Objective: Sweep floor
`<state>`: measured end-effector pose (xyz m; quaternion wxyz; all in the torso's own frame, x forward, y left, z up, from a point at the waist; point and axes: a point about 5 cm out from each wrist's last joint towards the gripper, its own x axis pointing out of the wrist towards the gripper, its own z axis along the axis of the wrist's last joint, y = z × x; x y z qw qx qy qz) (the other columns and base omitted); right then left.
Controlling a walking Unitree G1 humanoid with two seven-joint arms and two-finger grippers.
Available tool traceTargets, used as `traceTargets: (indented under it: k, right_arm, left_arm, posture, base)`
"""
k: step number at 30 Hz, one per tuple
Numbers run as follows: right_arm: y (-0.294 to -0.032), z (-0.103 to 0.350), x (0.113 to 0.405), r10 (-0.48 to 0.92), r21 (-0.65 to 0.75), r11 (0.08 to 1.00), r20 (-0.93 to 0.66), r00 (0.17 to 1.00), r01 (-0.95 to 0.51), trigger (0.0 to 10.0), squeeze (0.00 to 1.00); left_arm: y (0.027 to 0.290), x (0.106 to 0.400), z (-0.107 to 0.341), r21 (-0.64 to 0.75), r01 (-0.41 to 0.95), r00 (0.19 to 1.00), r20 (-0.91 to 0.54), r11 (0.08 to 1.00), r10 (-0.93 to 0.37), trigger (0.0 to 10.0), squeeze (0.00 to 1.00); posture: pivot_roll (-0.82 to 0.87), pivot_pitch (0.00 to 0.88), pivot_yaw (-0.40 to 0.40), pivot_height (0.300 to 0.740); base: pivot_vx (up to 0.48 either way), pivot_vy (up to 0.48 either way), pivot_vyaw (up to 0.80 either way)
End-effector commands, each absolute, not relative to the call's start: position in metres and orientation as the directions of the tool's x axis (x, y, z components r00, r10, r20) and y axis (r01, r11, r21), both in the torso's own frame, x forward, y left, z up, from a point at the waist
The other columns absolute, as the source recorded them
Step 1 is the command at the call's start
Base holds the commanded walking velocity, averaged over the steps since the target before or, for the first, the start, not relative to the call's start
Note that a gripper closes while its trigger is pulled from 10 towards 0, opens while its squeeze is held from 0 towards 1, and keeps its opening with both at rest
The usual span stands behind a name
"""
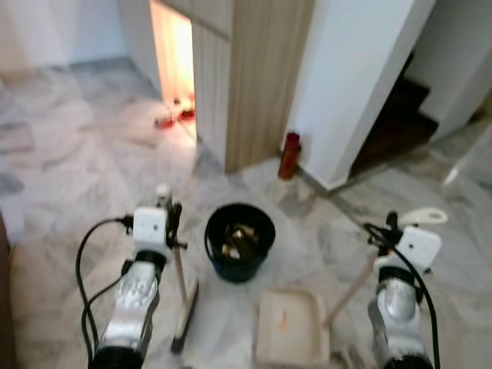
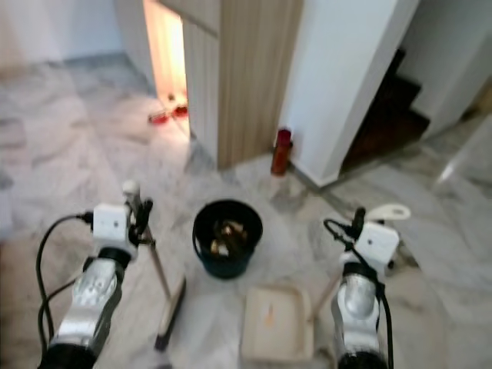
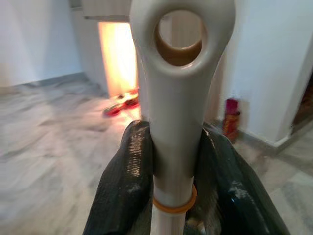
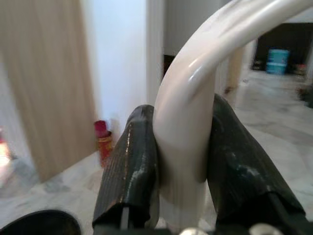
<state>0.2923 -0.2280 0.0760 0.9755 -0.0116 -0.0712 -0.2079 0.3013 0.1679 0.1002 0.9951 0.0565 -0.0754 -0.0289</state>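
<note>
Broom handle (image 3: 175,122) is sitting clamped in left gripper (image 3: 177,169); right gripper (image 4: 183,161) is squeezing dustpan handle (image 4: 188,122), both lower frame, near bin (image 1: 239,241).

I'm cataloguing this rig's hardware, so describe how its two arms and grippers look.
Both arms are silver metal with a white boxy wrist module. Black cables loop from the left arm and run along the right arm. The left gripper and right gripper each have two long, glossy black fingers.

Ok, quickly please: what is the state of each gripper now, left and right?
Left gripper: closed on the broom handle.
Right gripper: closed on the dustpan handle.
</note>
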Motion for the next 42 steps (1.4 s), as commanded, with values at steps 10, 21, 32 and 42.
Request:
traceTargets:
  k: [10,21,32,42]
  right_arm:
    - [-0.232,0.082,0.293,-0.413,0.041,0.910,0.158,0.897,0.412,10.0,0.00]
    - [-0.234,0.079,0.292,-0.405,0.027,0.914,0.139,0.904,0.405,10.0,0.00]
    - [-0.242,0.086,0.294,-0.398,0.018,0.916,0.154,0.904,0.400,10.0,0.00]
    - [-0.236,0.091,0.300,-0.360,0.012,0.932,0.164,0.918,0.363,10.0,0.00]
  left_arm:
    - [0.164,0.303,0.107,0.117,0.056,0.981,0.178,0.992,-0.076,10.0,0.00]
    - [0.157,0.303,0.105,0.102,0.067,0.980,0.180,0.993,-0.084,10.0,0.00]
    - [0.151,0.306,0.102,0.094,0.052,0.983,0.171,0.994,-0.067,10.0,0.00]
    - [0.151,0.320,0.108,0.122,0.061,0.981,0.174,0.991,-0.082,10.0,0.00]
  posture:
    - [0.23,0.017,-0.088,0.740]
    - [0.23,0.000,-0.106,0.740]
    - [0.22,0.008,-0.134,0.740]
    - [0.16,0.000,-0.124,0.740]
  base:
    - [0.000,0.000,-0.20]
    - [0.000,0.000,-0.80]
    - [0.000,0.000,-0.80]
    - [0.000,-0.055,-0.80]
